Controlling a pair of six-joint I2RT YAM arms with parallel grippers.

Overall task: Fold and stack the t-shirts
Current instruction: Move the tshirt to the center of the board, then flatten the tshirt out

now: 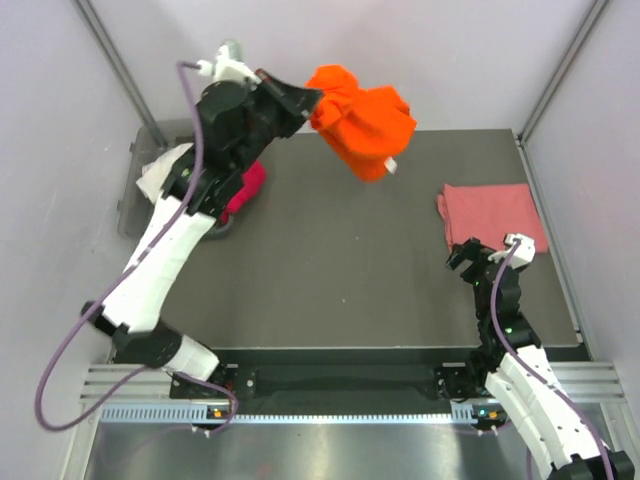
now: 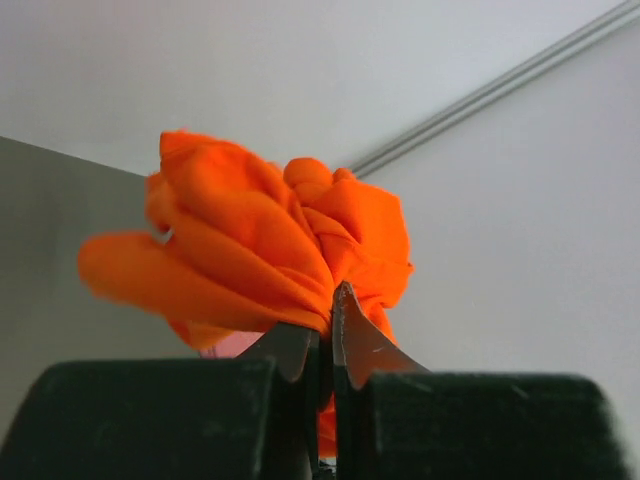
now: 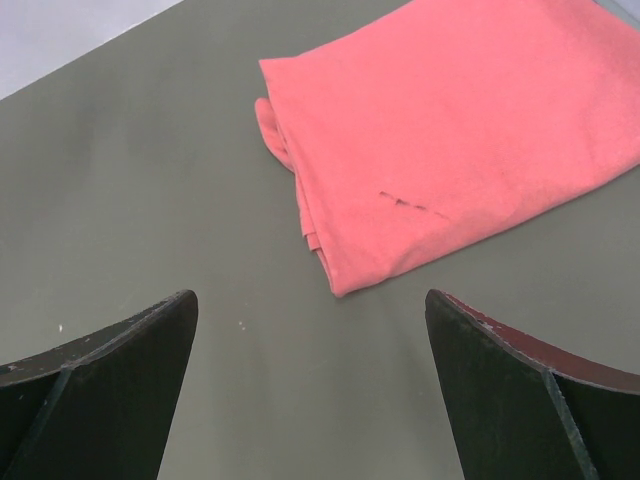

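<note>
From above, the orange t-shirt [image 1: 362, 125] hangs bunched over the tabletop's [image 1: 340, 280] far side, and a folded salmon-pink t-shirt [image 1: 492, 212] lies at the right. Left wrist: the left jaws are clenched on the orange cloth. Right wrist: the right jaws are released, near the salmon-pink t-shirt.

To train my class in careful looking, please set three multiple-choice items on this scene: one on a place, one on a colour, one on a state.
1. Where is the pink shirt?
A held aloft
B flat on the table, right side
C hanging off the edge

2. What colour does the left pincer grip?
A orange
B green
C white

3. The right pincer is:
A shut on cloth
B out of view
C open and empty

Answers: 1 B, it lies folded on the table. 2 A, the orange shirt bunches above the shut jaws. 3 C, its jaws stand wide apart with only table between them.
</note>
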